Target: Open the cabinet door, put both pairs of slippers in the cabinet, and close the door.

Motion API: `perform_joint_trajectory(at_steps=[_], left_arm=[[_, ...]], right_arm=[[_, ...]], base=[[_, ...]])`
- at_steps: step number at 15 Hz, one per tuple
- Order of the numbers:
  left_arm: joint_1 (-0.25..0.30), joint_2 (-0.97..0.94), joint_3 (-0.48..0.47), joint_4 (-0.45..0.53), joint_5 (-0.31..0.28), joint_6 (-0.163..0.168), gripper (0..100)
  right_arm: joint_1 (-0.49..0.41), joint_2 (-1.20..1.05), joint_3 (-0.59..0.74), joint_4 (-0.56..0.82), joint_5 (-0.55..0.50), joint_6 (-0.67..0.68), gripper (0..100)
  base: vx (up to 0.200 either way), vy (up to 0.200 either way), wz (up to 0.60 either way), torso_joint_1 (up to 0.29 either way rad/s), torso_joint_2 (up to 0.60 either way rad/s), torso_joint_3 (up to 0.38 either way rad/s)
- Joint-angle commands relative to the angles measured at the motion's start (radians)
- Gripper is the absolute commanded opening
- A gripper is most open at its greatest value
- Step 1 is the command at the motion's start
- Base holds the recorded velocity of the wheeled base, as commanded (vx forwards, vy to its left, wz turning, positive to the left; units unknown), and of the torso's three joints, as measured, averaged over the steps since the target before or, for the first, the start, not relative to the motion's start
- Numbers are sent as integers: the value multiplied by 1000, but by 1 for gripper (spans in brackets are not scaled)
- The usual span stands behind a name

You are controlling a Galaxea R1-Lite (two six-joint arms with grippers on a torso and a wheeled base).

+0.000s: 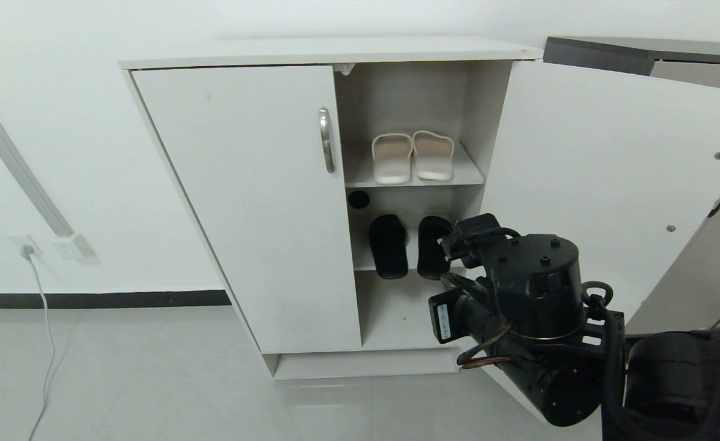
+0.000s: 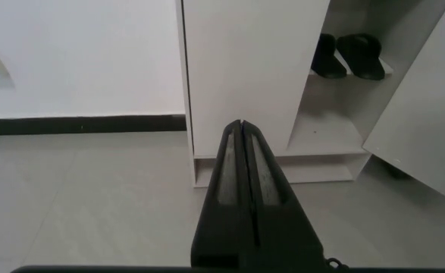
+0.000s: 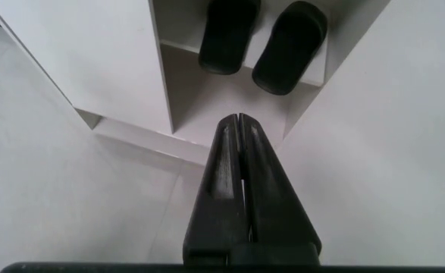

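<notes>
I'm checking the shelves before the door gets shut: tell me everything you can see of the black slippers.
The black slippers are a matte pair of slides, rubbery or foam-like by look. They lie flat, side by side with a gap between, on the middle shelf of the cabinet, below the white pair. Their near ends seem to overhang the shelf's front edge. Only the shelf touches them.

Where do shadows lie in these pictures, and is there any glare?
Head view: soft, even light; the black slippers sit in dimmer light than the white slippers; a small highlight on the door handle, no strong glare. Right wrist view: mild shade below the black slippers.
</notes>
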Motion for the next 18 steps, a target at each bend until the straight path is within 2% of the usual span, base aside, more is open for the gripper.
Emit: perform_joint_trajectory(at_steps=[1,3,6,10,18], left_arm=[[0,1,0,-1,1,-1,0],[0,1,0,0,1,-1,0],[-1,1,0,0,1,-1,0],[-1,1,0,0,1,-1,0],[0,1,0,0,1,-1,0]], right_arm=[[-2,3,-1,-1,0,0,0],[-5,7,-1,-1,-2,0,0],[-5,10,-2,-1,-2,0,0],[-5,10,-1,-1,-3,0,0],[-5,10,-1,-1,-5,0,0]], base=[[0,0,0,0,0,0],[0,0,0,0,0,0],[0,0,0,2,-186,-308],[0,0,0,35,-500,-378],[0,0,0,128,-465,-338]])
